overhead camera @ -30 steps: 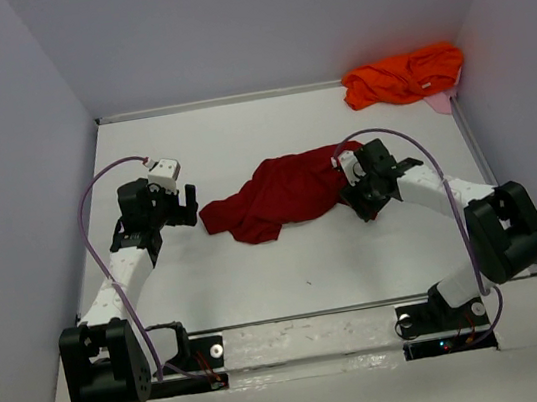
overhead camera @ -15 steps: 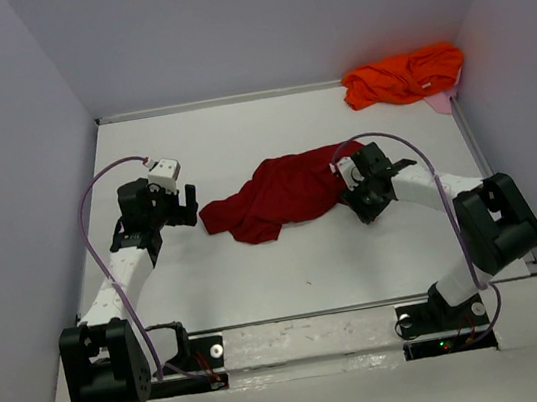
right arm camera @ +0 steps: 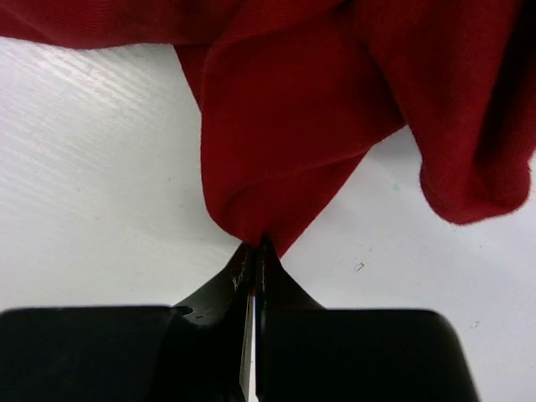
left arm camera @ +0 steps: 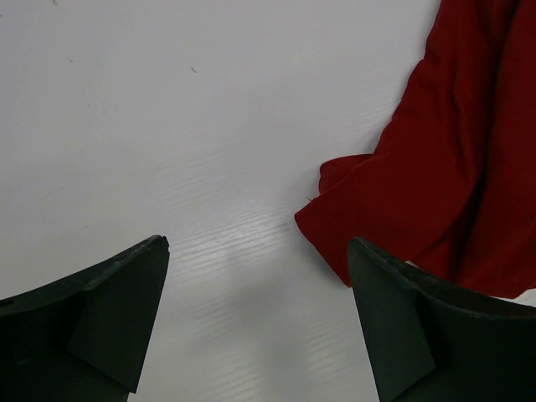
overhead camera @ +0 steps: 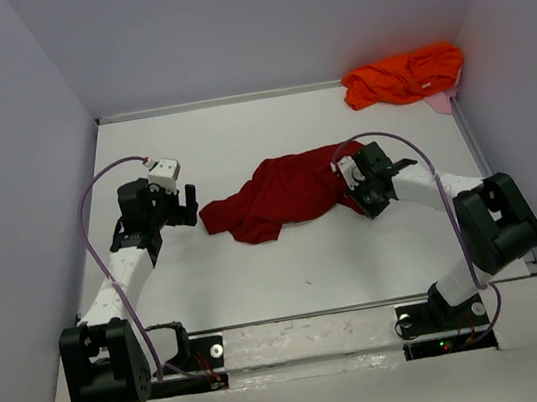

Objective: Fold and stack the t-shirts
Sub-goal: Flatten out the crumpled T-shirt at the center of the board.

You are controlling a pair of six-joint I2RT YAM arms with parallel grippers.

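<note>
Crimson t-shirt lies crumpled in a loose heap at the middle of the white table, between the two arms. At its right end the right gripper has its jaws pressed together on a fold of the red cloth, and the pinched fabric narrows to a point right at the fingertips. The left gripper stands with its jaws wide apart, bare table between them and nothing held. The shirt's left corner lies just beside one of its fingers; whether they touch cannot be told. Well apart from all this, the orange t-shirt sits bunched in the far right corner against the wall, with a scrap of something pink showing at its near edge.
</note>
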